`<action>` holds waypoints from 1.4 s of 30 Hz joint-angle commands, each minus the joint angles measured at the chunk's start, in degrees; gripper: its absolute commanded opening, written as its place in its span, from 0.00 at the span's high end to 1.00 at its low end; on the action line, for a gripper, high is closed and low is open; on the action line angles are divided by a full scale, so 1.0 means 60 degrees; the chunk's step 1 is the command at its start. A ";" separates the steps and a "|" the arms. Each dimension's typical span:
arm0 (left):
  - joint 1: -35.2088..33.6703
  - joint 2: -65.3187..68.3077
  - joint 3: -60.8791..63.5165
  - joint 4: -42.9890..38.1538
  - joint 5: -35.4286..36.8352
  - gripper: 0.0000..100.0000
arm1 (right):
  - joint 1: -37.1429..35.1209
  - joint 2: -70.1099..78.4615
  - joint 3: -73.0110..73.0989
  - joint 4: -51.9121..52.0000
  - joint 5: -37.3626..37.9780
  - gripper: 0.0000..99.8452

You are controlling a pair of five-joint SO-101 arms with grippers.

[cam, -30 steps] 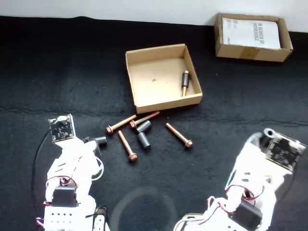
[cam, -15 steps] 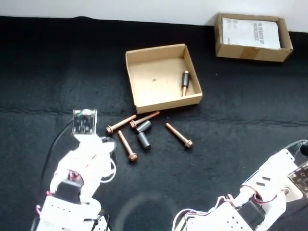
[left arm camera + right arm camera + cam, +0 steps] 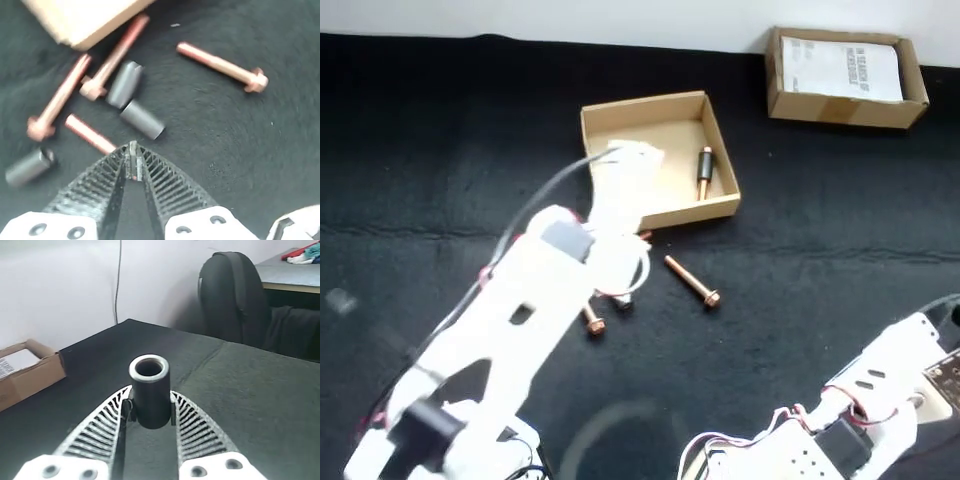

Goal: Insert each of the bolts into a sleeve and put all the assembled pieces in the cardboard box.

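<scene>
Left tool (image 3: 133,159): we see it clenched, fingertips meeting, low over the desk (image 3: 440,150). The shaft of one bolt (image 3: 89,133) runs in under the tips.
Left arm (image 3: 535,300): it lies stretched from the lower left of the high view up past the front wall of the cardboard box (image 3: 695,210), covering most of the loose pieces.
Right tool (image 3: 149,407): it is grasping a dark sleeve (image 3: 148,385), held upright with its open end up.
Right arm (image 3: 880,400): it sits in the lower right corner of the high view, well apart from the cardboard box.
Lone bolt (image 3: 692,281): it lies on the desk at the frame's centre, just right of the left arm, with its head toward the lower right.
Other bolts: in the left wrist view we see a long bolt (image 3: 116,55) reaching the box corner and another bolt (image 3: 60,97) beside it.
Loose sleeves: a sleeve pair (image 3: 134,102) lies just beside the long bolt, and a third sleeve (image 3: 30,166) lies apart.
Assembled piece (image 3: 704,172): it lies inside the cardboard box near its right wall.
Second box (image 3: 845,108): it sits in the upper right corner and holds a printed sheet (image 3: 840,68).
</scene>
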 commanded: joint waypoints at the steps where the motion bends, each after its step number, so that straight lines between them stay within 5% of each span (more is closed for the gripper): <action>1: 0.0330 0.0842 -0.1297 0.0147 -0.1978 0.99 | 0.0623 -0.0154 0.1414 -0.0198 -0.0044 0.99; 7: 0.0330 0.1590 -0.2147 0.0293 -0.4850 0.99 | 0.1473 -0.0154 0.1414 0.0388 -0.0015 0.99; 11: 0.0330 0.1810 -0.2381 0.0381 -0.5568 0.88 | 0.1736 -0.0154 0.1414 0.0842 -0.0015 0.99; 15: 0.0637 0.2220 -0.2381 0.0352 -0.7531 0.80 | 0.1751 -0.0154 0.1414 0.0842 0.0264 0.99; 24: 0.1399 0.3377 -0.2440 0.0205 -1.1297 0.80 | 0.1766 -0.0154 0.1414 0.0857 0.0440 0.99; 35: 0.1458 0.5663 -0.4608 -0.0689 -1.3245 0.84 | 0.1736 -0.0154 0.1414 0.0872 0.0440 0.99; 42: 0.1663 0.6821 -0.6733 0.0088 -1.3363 0.84 | 0.1751 -0.0154 0.1414 0.0872 0.0454 0.99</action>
